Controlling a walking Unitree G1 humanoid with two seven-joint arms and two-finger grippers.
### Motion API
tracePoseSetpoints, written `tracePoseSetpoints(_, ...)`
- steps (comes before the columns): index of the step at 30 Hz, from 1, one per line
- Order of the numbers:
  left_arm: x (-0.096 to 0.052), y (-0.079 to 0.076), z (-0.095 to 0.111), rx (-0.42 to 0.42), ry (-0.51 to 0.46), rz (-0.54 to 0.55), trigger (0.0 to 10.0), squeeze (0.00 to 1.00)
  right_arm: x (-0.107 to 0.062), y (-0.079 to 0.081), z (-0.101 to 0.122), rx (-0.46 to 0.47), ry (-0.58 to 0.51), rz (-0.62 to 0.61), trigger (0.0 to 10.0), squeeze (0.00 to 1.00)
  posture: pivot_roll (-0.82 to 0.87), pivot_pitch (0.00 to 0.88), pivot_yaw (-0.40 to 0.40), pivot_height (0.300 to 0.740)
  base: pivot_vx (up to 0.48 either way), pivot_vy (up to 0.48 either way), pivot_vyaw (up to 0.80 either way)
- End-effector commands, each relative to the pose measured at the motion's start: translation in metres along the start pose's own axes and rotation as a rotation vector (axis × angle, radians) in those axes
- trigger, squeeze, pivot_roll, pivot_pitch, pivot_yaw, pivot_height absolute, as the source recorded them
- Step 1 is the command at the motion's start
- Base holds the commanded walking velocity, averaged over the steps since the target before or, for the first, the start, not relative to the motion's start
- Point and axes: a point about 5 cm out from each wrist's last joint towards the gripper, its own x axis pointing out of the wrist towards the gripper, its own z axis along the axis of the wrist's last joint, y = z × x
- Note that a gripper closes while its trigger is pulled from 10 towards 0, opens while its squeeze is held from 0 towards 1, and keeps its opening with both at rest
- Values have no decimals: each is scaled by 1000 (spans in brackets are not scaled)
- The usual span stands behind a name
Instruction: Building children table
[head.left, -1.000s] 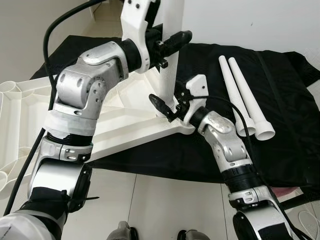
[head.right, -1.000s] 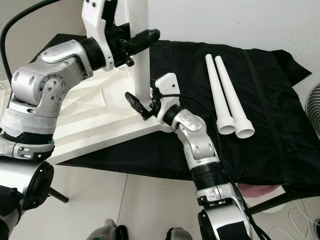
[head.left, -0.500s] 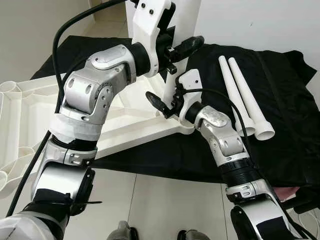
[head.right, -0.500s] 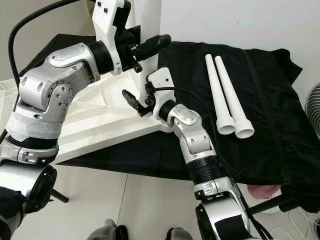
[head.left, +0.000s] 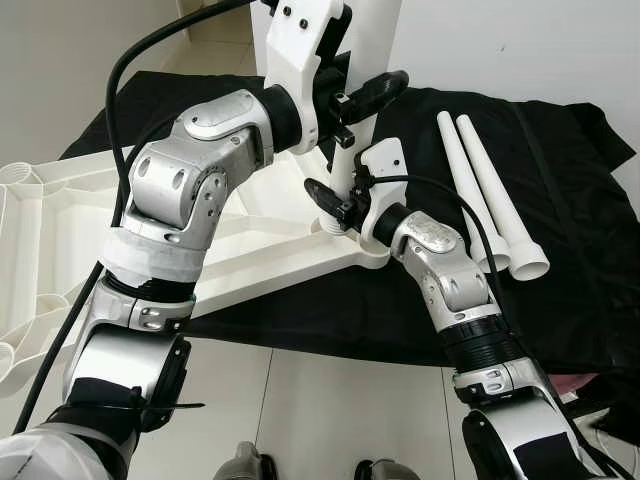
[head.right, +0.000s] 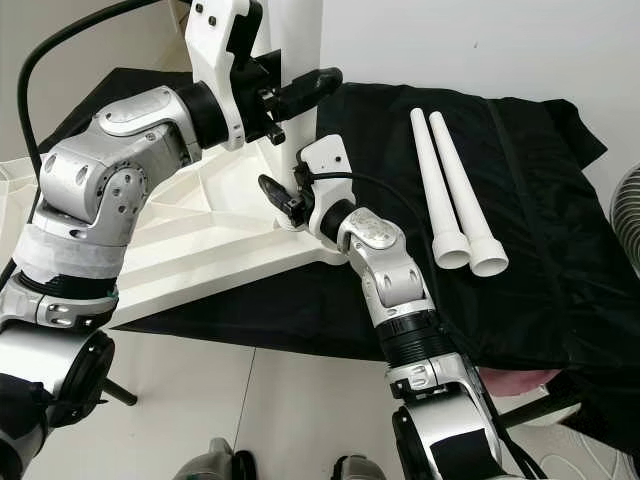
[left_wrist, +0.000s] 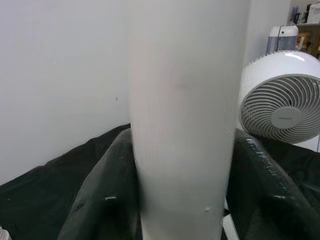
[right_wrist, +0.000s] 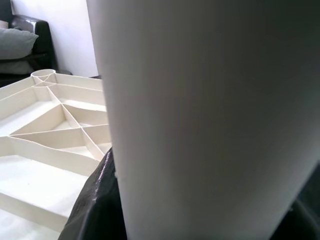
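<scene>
The white leg (head.left: 372, 60) stands upright beside the corner socket of the upturned tabletop (head.left: 250, 260). The left hand (head.left: 350, 100) is clamped on it high above the socket; the right hand (head.left: 335, 197) closes round its base, though contact there is hard to confirm. Hollow, stiff, smooth plastic: probably light but slippery. Two spare legs (head.left: 485, 190) lie beside the tabletop on black cloth (head.left: 560, 250).

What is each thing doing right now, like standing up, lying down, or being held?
Table leg: standing upright at the tabletop's corner, held by both pincers.
Tabletop: lying upside down, ribs facing up.
Two spare legs: lying side by side on the black cloth.
Left pincer: shut on the leg, higher up.
Right pincer: shut on the leg, near its base.
Fan: standing upright.
</scene>
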Motion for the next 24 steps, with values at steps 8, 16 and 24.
tracePoseSetpoints(8,0,-5,3,42,-3,-51,10000,1000,0,-5,2,46,-13,-70,10000,0,-89,54,49,740,0,0,0)
tracePoseSetpoints(16,-7,7,8,80,-12,16,10000,0,-2,-13,2,84,-28,-148,10000,0,-90,46,47,740,0,0,0)
tracePoseSetpoints(24,-23,33,13,62,-60,187,10000,0,-10,-26,-3,106,-31,-261,10000,0,-87,40,44,740,0,0,0)
